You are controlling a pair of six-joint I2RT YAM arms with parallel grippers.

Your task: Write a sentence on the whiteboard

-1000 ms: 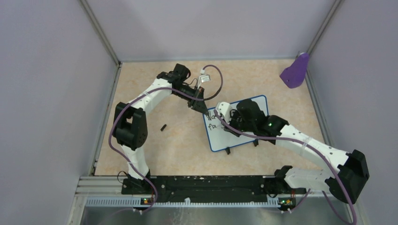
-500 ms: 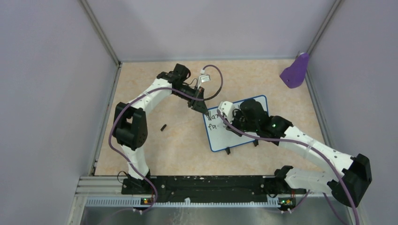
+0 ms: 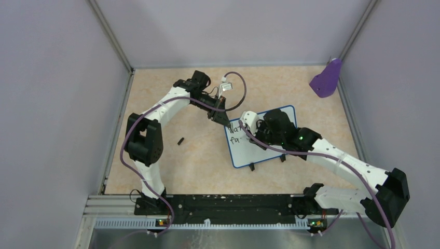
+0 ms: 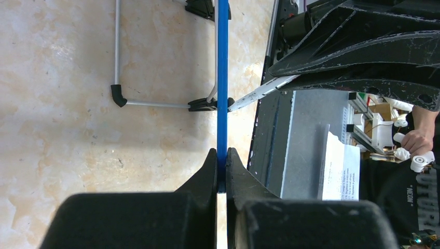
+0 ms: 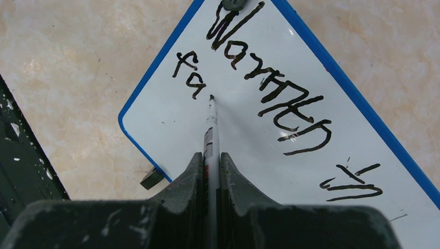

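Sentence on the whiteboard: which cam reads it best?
Right wrist: the sentence reads clearly, "Warmth in" then "fa", with the marker tip right beside it. Top external shows only tiny line starts; the right arm covers the rest. Left wrist sees the whiteboard edge-on, blue rim only, no writing.

You see whiteboard (image 5: 166,124): smooth glossy white face, soft glare. Its rim (image 4: 222,78): blue, plastic look. Ink of sentence (image 5: 270,88): black, matt. Marker (image 5: 210,129): smooth pale barrel. Your left claw (image 4: 221,155) and right claw (image 5: 211,161): black matt plastic, right one scuffed with pale flecks. Counter (image 5: 62,78): beige marbled, stone look, faint sheen. Wire stand (image 4: 155,104): bare metal.
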